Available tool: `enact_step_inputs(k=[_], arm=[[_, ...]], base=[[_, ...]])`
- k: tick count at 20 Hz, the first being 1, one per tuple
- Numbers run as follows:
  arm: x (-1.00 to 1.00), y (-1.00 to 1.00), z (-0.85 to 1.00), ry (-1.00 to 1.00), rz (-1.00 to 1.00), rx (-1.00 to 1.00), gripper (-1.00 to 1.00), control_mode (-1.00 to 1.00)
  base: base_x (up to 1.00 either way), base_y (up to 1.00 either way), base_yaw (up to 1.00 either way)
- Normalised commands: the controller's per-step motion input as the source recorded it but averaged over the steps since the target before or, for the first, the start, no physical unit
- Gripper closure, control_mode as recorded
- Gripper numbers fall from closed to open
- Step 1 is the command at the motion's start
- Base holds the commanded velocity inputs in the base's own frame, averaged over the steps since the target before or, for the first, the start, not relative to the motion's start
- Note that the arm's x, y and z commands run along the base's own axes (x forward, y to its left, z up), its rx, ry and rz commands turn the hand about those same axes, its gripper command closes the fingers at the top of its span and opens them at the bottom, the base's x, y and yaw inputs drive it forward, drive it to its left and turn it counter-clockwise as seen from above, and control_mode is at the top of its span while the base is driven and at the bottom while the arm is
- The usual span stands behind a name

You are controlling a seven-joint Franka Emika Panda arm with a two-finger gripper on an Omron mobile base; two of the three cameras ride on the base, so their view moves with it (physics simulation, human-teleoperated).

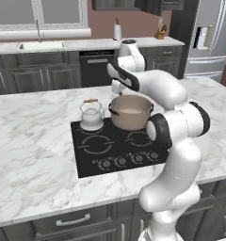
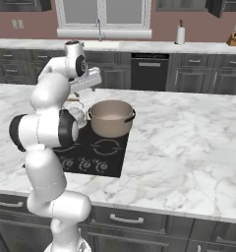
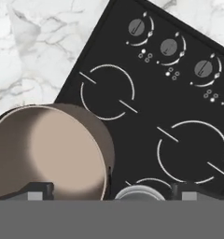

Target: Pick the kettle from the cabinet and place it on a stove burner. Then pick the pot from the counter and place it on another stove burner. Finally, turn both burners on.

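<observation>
In the left base view, the squat white-silver kettle (image 1: 91, 116) and wide beige pot (image 1: 131, 111) sat on the rear burners. In the right base view, the pot occupied the black glass cooktop (image 2: 98, 152). In the hand view, the gripper (image 3: 111, 190) stood wide and empty; the small round knobs (image 3: 169, 47) (at one o'clock) should be approached squarely.

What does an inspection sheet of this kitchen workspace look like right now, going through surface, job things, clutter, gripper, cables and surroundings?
Surface: white marble counter with a black cooktop set in it.
Job's things: kettle upright on the rear left burner; pot on the rear right burner, nothing seen inside it; two front burners bare; knobs in a row along the front edge.
Clutter: nothing seen on the island.
Gripper: gripper open, above the pot and kettle, holding nothing.
Cables: nothing seen.
Surroundings: sink, paper-towel roll, knife block on the back counter; fridge at right.
</observation>
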Motion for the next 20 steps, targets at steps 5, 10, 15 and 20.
enact_step_inputs(k=[5, 10, 15, 20], arm=[[-0.81, -0.19, 0.34, -0.04, -0.01, 0.00, -1.00, -1.00], [-0.87, -0.13, 0.12, -0.03, -0.05, 0.00, -1.00, -1.00], [-0.85, -0.09, 0.00, -0.06, -0.04, 0.00, -1.00, -1.00], [-0.81, -0.05, -0.01, -0.04, -0.02, 0.05, -1.00, -1.00]], base=[[0.00, 0.00, 0.00], [0.00, 0.00, 0.00], [0.00, 0.00, 0.00], [0.00, 0.00, 0.00]])
